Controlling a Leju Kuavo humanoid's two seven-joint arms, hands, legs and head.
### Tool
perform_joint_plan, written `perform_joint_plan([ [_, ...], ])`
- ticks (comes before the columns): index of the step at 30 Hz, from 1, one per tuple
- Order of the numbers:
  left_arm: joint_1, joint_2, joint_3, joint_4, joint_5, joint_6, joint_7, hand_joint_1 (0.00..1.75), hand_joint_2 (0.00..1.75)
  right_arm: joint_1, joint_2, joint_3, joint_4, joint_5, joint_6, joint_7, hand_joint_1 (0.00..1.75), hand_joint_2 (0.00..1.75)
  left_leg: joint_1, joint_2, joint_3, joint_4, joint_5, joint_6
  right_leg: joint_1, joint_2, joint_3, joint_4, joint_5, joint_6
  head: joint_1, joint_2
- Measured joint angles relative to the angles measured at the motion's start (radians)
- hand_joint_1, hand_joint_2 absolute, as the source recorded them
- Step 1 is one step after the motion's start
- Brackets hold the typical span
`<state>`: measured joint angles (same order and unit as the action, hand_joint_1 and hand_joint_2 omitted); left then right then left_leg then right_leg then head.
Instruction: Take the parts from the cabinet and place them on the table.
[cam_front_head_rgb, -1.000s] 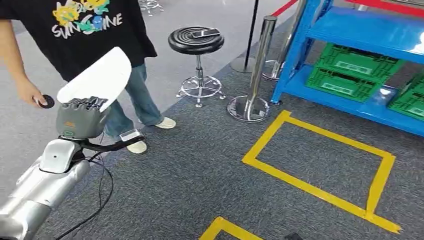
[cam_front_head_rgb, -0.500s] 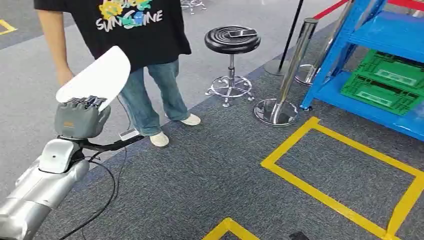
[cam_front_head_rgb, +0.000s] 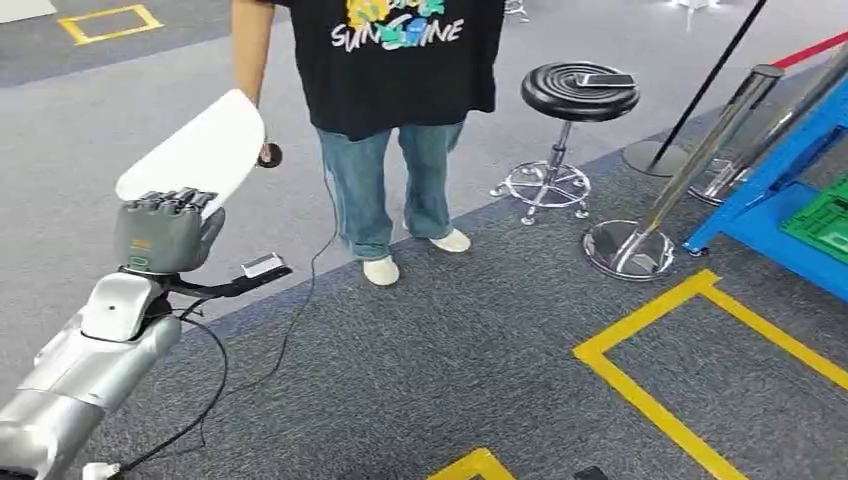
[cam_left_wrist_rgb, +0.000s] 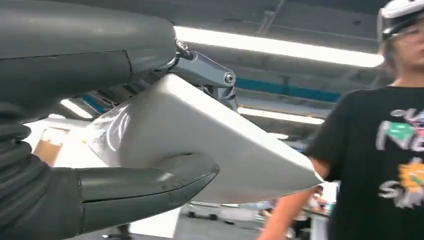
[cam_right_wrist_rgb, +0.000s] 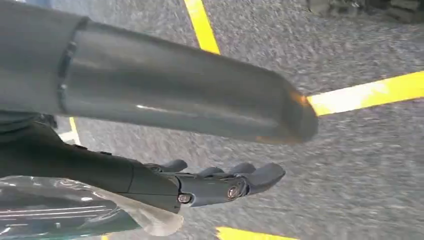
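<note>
Grey carpet (cam_front_head_rgb: 420, 350) with yellow floor tape (cam_front_head_rgb: 660, 400), no table visible | your left hand (cam_front_head_rgb: 165, 232) grips the white curved part (cam_front_head_rgb: 195, 155), raised | right hand (cam_right_wrist_rgb: 220, 185) hangs, fingers apart, empty | pick done; you've yet to place it.

Grey carpet (cam_front_head_rgb: 420, 340) w/ yellow tape (cam_front_head_rgb: 655, 405); black stool (cam_front_head_rgb: 578, 92).

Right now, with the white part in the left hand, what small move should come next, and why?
Probably keep turning toward the table, gripping firmly. The left hand holds the white part raised over carpet, no table is in view, and a person stands close ahead, so it should not advance or release yet.
</note>
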<state>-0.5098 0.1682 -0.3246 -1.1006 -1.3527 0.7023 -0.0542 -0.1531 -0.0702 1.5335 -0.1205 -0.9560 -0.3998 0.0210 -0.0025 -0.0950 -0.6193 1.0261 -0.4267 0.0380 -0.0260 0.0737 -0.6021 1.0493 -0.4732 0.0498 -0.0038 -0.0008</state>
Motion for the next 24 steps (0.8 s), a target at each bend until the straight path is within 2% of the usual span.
perform_joint_plan([
  [1, -0.003, 0.0, 0.0, 0.0, 0.0, 0.0, 0.001, 1.75, 1.75, 0.0, 0.0, 0.0, 0.0, -0.002, 0.0, 0.0, 0.0, 0.0, -0.005, -0.013, -0.01, 0.012, -0.003, -0.007, -0.005, 0.022, 0.023, -0.026, -0.015, -0.001, -0.001, 0.0],
  [4, 0.002, 0.004, 0.0, 0.001, 0.0, 0.0, 0.003, 1.75, 1.75, -0.001, 0.0, 0.0, 0.0, -0.002, -0.001, 0.0, 0.0, 0.0, 0.005, -0.046, -0.018, 0.002, 0.011, -0.026, 0.007, -0.013, 0.021, -0.018, -0.012, -0.016, -0.001, 0.0],
  [5, 0.003, 0.004, 0.0, 0.001, 0.0, 0.0, 0.003, 1.75, 1.75, -0.001, 0.0, 0.0, 0.0, -0.002, -0.001, 0.0, 0.0, 0.0, 0.004, -0.057, -0.02, 0.009, 0.008, -0.03, -0.001, -0.026, 0.025, -0.027, -0.007, -0.025, -0.002, 0.0],
  [6, 0.005, 0.006, 0.0, 0.002, 0.0, 0.0, 0.003, 1.75, 1.75, -0.003, 0.002, 0.001, 0.0, -0.002, -0.001, -0.001, 0.0, 0.0, -0.003, 0.003, -0.032, 0.042, -0.008, -0.034, 0.0, -0.039, 0.03, -0.029, -0.006, -0.032, -0.003, 0.0],
  [7, 0.001, 0.008, 0.001, 0.002, 0.0, 0.0, 0.004, 1.75, 1.75, -0.002, 0.002, 0.002, 0.0, -0.002, -0.001, -0.002, 0.0, 0.0, -0.003, 0.052, -0.056, 0.094, -0.041, -0.041, 0.003, -0.051, 0.033, -0.029, -0.008, -0.04, -0.016, 0.0],
  [8, -0.001, 0.007, 0.001, 0.002, 0.0, 0.0, 0.007, 1.75, 1.75, 0.0, 0.002, 0.002, 0.0, -0.002, -0.001, -0.002, 0.0, 0.0, 0.001, 0.072, -0.09, 0.168, -0.081, -0.045, 0.006, -0.065, 0.034, -0.029, -0.01, -0.042, -0.016, 0.0],
  [9, 0.001, 0.006, 0.0, 0.002, -0.001, 0.0, 0.008, 1.75, 1.75, 0.003, 0.001, 0.003, 0.0, -0.003, -0.001, -0.002, 0.0, 0.0, 0.004, 0.08, -0.125, 0.243, -0.115, -0.047, 0.007, -0.079, 0.035, -0.029, -0.011, -0.043, -0.016, 0.0],
  [10, 0.004, 0.006, 0.0, 0.003, -0.002, 0.0, 0.009, 1.75, 1.75, 0.004, 0.0, 0.004, 0.002, -0.005, -0.002, -0.002, 0.0, 0.0, 0.007, 0.082, -0.154, 0.301, -0.136, -0.049, 0.008, -0.093, 0.034, -0.029, -0.012, -0.044, -0.016, 0.0],
  [11, 0.008, 0.007, 0.0, 0.004, -0.002, 0.0, 0.01, 1.75, 1.75, 0.004, 0.0, 0.005, 0.002, -0.005, -0.002, -0.002, 0.0, 0.0, 0.01, 0.082, -0.162, 0.316, -0.132, -0.051, 0.008, -0.107, 0.035, -0.029, -0.014, -0.044, -0.016, 0.0],
  [12, 0.01, 0.008, 0.0, 0.005, -0.002, 0.0, 0.011, 1.75, 1.75, 0.004, 0.0, 0.005, 0.002, -0.005, -0.002, -0.003, 0.0, 0.0, 0.011, 0.082, -0.147, 0.288, -0.106, -0.051, 0.008, -0.12, 0.036, -0.029, -0.016, -0.043, -0.016, 0.0],
  [13, 0.01, 0.008, 0.0, 0.005, -0.003, 0.0, 0.011, 1.75, 1.75, 0.004, 0.0, 0.006, 0.003, -0.005, -0.002, -0.005, 0.0, 0.0, 0.012, 0.085, -0.113, 0.221, -0.066, -0.05, 0.008, -0.134, 0.039, -0.029, -0.018, -0.041, -0.016, 0.0],
  [14, 0.009, 0.008, 0.0, 0.005, -0.003, 0.0, 0.011, 1.75, 1.75, 0.003, 0.0, 0.006, 0.003, -0.005, -0.002, -0.005, 0.0, 0.0, 0.011, 0.096, -0.064, 0.13, -0.022, -0.046, 0.008, -0.147, 0.043, -0.029, -0.021, -0.038, -0.016, 0.0],
  [15, 0.007, 0.008, 0.0, 0.005, -0.003, 0.0, 0.011, 1.75, 1.75, 0.003, 0.0, 0.007, 0.003, -0.005, -0.002, -0.005, 0.0, 0.0, 0.007, 0.141, -0.021, 0.052, 0.008, -0.04, 0.01, -0.157, 0.048, -0.029, -0.024, -0.034, -0.017, 0.0],
  [16, 0.002, 0.008, 0.0, 0.005, -0.003, 0.0, 0.011, 1.75, 1.75, 0.003, 0.0, 0.007, 0.003, -0.005, -0.002, -0.005, 0.0, 0.0, -0.012, 0.185, -0.006, 0.022, -0.012, -0.038, 0.017, -0.168, 0.048, -0.027, -0.03, -0.027, -0.017, 0.0],
  [17, -0.001, 0.006, -0.001, 0.005, -0.003, 0.0, 0.012, 1.75, 1.75, 0.003, 0.0, 0.008, 0.003, -0.005, -0.002, -0.006, 0.0, 0.0, -0.011, 0.177, -0.009, 0.014, -0.013, -0.025, 0.018, -0.181, 0.046, -0.027, -0.032, -0.022, -0.015, 0.0],
  [18, 0.0, 0.006, 0.0, 0.005, -0.004, 0.0, 0.012, 1.75, 1.75, 0.003, 0.0, 0.008, 0.003, -0.006, -0.002, -0.006, 0.0, 0.0, -0.012, 0.166, -0.012, 0.011, -0.012, -0.023, 0.019, -0.191, 0.05, -0.029, -0.033, -0.017, -0.014, 0.0],
  [20, 0.002, 0.014, 0.002, 0.006, -0.004, 0.0, 0.012, 1.75, 1.75, 0.0, 0.0, 0.008, 0.003, -0.007, -0.002, -0.006, 0.0, 0.0, -0.013, 0.137, -0.011, 0.004, -0.009, -0.01, 0.017, -0.219, 0.06, -0.033, -0.039, -0.007, -0.015, 0.0],
  [21, 0.003, 0.014, 0.001, 0.006, -0.004, 0.0, 0.012, 1.75, 1.75, -0.002, 0.0, 0.008, 0.003, -0.006, -0.002, -0.006, 0.0, 0.0, -0.007, 0.128, -0.004, -0.002, -0.005, -0.004, 0.012, -0.18, 0.049, -0.023, -0.051, 0.0, -0.013, 0.0],
  [22, -0.002, 0.013, 0.001, 0.006, -0.003, 0.0, 0.012, 1.75, 1.75, -0.001, 0.0, 0.008, 0.003, -0.006, -0.002, -0.007, 0.0, 0.0, -0.005, 0.118, -0.004, -0.003, -0.004, 0.002, 0.012, -0.125, 0.03, 0.019, -0.076, -0.001, -0.009, 0.0],
  [23, -0.003, 0.011, 0.001, 0.006, -0.003, 0.0, 0.012, 1.75, 1.75, 0.0, 0.0, 0.008, 0.002, -0.005, -0.002, -0.008, 0.0, 0.0, -0.005, 0.107, -0.004, -0.003, -0.004, 0.009, 0.012, -0.095, -0.011, 0.099, -0.113, -0.002, -0.003, 0.0],
  [24, -0.002, 0.011, 0.0, 0.006, -0.003, 0.0, 0.012, 1.75, 1.75, 0.002, 0.0, 0.008, 0.003, -0.006, -0.002, -0.007, 0.0, 0.0, -0.006, 0.094, -0.004, -0.003, -0.005, 0.011, 0.012, -0.082, -0.055, 0.183, -0.145, -0.002, -0.004, 0.0],
])
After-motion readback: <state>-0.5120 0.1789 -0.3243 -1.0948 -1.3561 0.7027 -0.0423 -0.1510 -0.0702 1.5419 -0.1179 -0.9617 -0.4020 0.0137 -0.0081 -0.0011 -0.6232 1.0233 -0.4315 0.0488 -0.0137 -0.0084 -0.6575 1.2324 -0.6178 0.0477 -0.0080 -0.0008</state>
